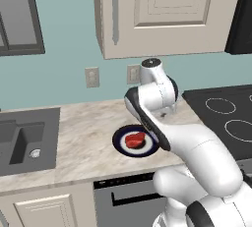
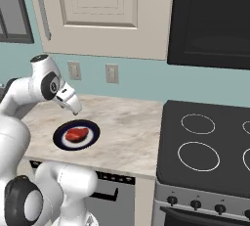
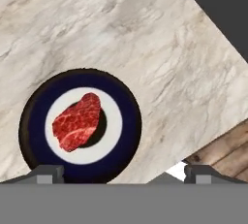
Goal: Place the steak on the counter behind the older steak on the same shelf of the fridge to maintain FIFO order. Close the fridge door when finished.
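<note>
Near the counter [image 3: 160,48] front edge, steak [image 3: 76,121] lies on plate [image 3: 127,121]; gripper [image 3: 123,174] spread above.

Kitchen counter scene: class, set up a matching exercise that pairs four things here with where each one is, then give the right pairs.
Things:
1. steak
2. plate
3. sink
4. stovetop

Places:
A. set into the counter at its left end, in the left base view
B. lying on the round dark-rimmed dish
C. right of the counter, marked with white rings
D. resting on the counter below the open gripper

Pairs: 1-B, 2-D, 3-A, 4-C
</note>
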Available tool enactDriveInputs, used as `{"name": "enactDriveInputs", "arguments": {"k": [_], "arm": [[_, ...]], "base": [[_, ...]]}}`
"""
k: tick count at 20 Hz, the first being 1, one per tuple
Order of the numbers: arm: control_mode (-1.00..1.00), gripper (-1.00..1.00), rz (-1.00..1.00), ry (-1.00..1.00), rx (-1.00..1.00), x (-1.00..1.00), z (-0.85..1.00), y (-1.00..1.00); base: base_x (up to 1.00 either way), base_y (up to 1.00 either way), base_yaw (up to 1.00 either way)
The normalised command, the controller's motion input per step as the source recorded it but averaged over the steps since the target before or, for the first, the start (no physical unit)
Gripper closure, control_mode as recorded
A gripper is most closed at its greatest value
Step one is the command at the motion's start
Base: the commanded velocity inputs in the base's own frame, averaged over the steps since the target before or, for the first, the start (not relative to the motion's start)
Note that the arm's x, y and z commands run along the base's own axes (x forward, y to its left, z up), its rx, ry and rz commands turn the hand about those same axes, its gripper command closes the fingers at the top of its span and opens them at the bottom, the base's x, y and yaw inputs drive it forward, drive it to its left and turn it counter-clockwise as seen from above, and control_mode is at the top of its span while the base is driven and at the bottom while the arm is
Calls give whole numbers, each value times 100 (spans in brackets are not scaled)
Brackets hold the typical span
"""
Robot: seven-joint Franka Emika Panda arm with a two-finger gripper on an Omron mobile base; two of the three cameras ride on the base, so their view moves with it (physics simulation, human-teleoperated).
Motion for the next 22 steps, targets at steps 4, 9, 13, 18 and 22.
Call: {"name": "enactDriveInputs", "arguments": {"k": [4, 9, 13, 18, 22], "arm": [[-100, -100, -28, 0, 3, 20, -67, 31], [-100, -100, -16, 0, 16, 32, -69, 1], [-100, -100, -5, 2, 20, 59, -69, 0], [-100, -100, 0, 1, 5, 53, -44, -4], [-100, -100, 0, 5, 0, 54, -27, 0]], "base": [[0, 0, 0], [0, 0, 0], [0, 0, 0], [0, 0, 0], [0, 0, 0]]}}
